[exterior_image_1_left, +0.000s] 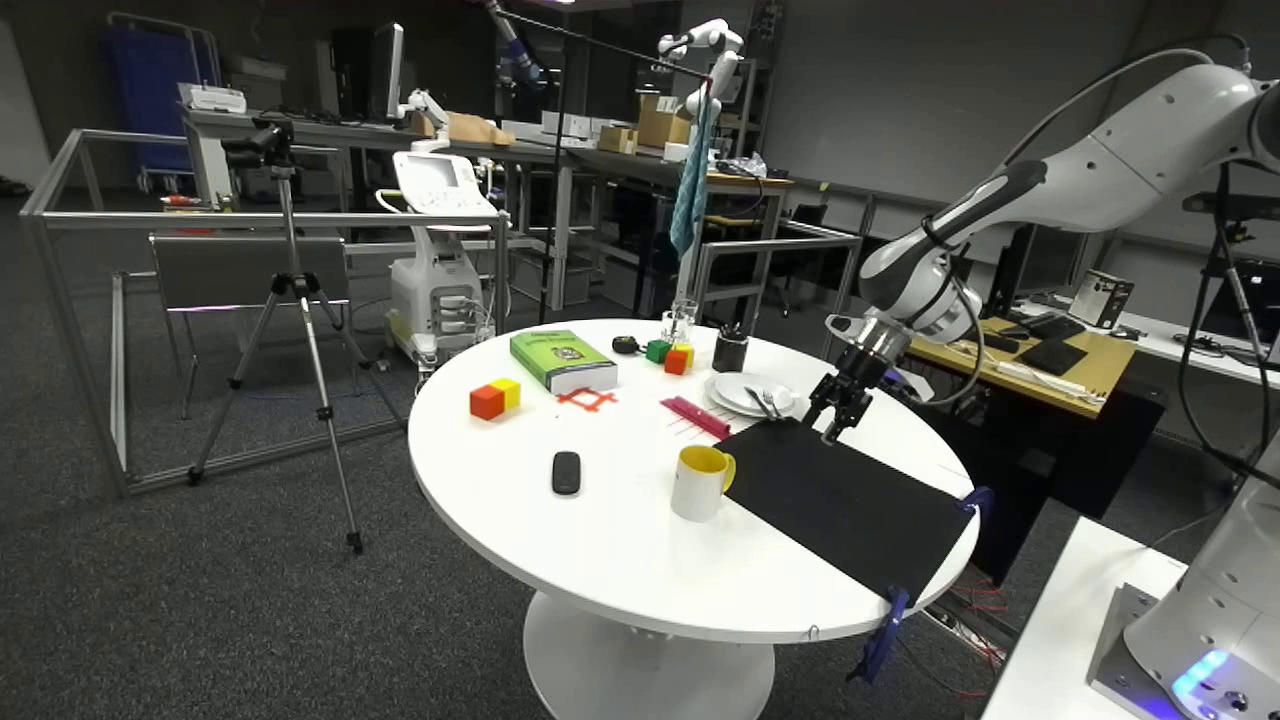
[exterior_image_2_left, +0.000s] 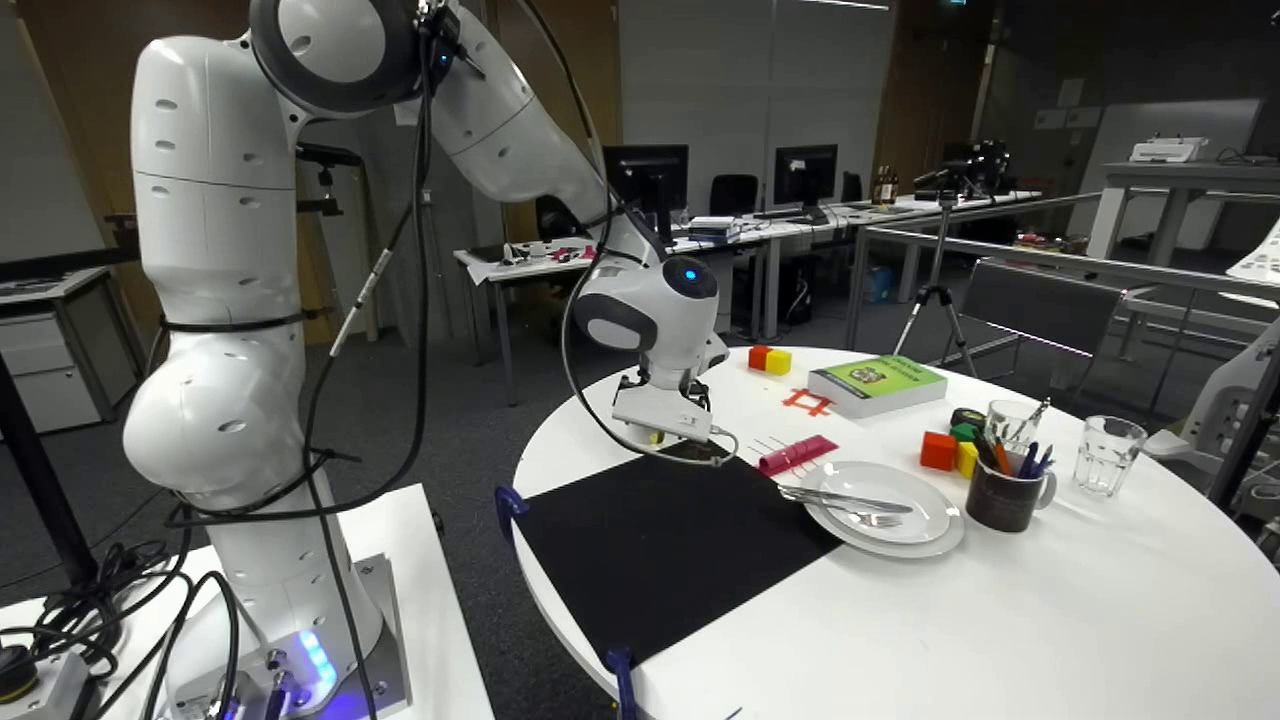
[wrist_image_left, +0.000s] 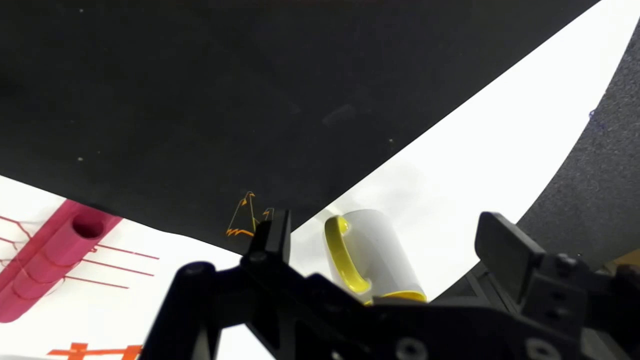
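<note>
My gripper (exterior_image_1_left: 820, 428) hangs over the black mat (exterior_image_1_left: 850, 510), jaws wide apart and nothing held. In the wrist view the gripper (wrist_image_left: 384, 225) frames a white mug (wrist_image_left: 382, 245) with a yellow handle and yellow inside; the mug is seen beyond the fingers, not gripped. In an exterior view that mug (exterior_image_1_left: 696, 490) stands upright on the white table beside the mat, apart from the gripper. The wrist and arm largely hide the mug and fingers in an exterior view where the mat (exterior_image_2_left: 680, 540) lies before them. A pink tube piece (wrist_image_left: 60, 260) lies near the mat's edge.
Stacked white plates (exterior_image_2_left: 905, 545) with cutlery (exterior_image_2_left: 850, 500) lie by the mat. A dark pen mug (exterior_image_2_left: 1005, 495), glasses (exterior_image_2_left: 1108, 455), coloured blocks (exterior_image_2_left: 938, 450), a green book (exterior_image_1_left: 565, 360) and a black handheld object (exterior_image_1_left: 566, 473) share the table. Blue clamps (exterior_image_1_left: 882, 640) grip its edge.
</note>
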